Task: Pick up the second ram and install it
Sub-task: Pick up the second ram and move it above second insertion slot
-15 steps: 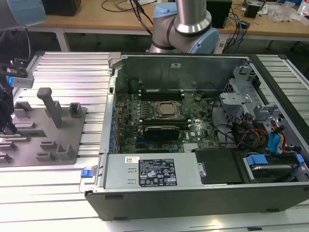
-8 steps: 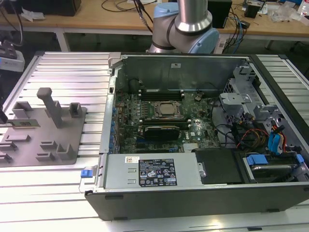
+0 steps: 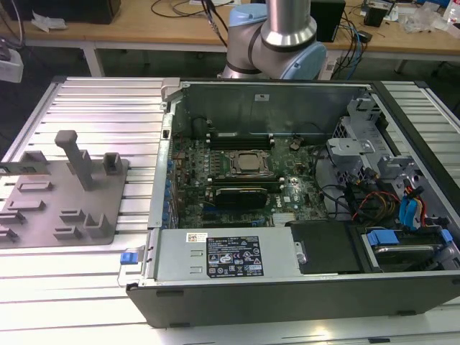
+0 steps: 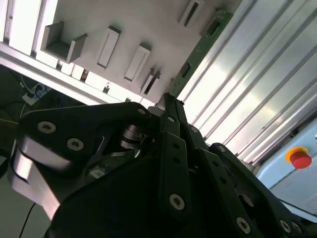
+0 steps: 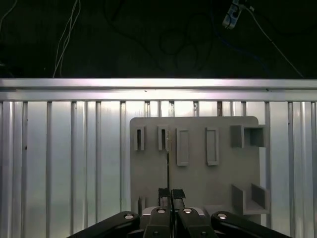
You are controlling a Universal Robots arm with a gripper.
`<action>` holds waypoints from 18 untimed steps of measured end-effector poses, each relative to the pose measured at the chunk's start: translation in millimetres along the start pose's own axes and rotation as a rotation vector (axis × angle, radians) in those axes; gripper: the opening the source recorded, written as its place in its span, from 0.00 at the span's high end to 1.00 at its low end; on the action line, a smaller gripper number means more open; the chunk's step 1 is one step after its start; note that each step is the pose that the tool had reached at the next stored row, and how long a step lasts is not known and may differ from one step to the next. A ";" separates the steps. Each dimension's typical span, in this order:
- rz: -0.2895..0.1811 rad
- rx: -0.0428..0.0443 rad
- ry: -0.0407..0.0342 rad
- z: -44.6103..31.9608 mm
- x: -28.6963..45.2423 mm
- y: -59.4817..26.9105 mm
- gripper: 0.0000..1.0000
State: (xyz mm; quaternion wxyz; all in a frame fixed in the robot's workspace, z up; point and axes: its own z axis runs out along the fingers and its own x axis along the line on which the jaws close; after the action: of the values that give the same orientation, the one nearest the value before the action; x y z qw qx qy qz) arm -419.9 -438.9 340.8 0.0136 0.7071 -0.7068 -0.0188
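In both wrist views my gripper [image 5: 168, 192] [image 4: 169, 101] is shut on the second ram [image 5: 168, 163] [image 4: 198, 54]. The ram is a thin green board seen edge-on, sticking straight out from between the fingertips. It hangs in the air well above the grey fixture tray [image 5: 198, 178] [image 4: 148, 25] and touches none of the tray's slots. In the exterior view the fixture tray [image 3: 43, 215] lies on the ribbed table at the left, beside the open computer case [image 3: 287, 280].
Inside the case lie the motherboard with its CPU socket [image 3: 248, 164], the memory slots [image 3: 241, 136] behind it and a silver power supply [image 3: 230, 255] in front. Drive cages and cables [image 3: 388, 194] fill the case's right side. A red button [image 4: 299, 158] sits off the table.
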 end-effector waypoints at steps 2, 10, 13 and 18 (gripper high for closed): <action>0.000 0.0000 0.0000 -8.2 -0.1 0.3 0.91; 0.000 0.0000 0.0000 -39.5 -0.3 1.7 0.91; 0.000 0.0000 -0.0001 -56.0 -0.5 2.3 0.91; 0.000 0.0000 -0.0001 -82.3 -0.7 3.4 0.91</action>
State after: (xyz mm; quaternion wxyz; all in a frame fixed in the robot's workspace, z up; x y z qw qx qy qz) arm -419.6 -438.8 423.1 0.0136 0.7071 -0.7068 -0.0188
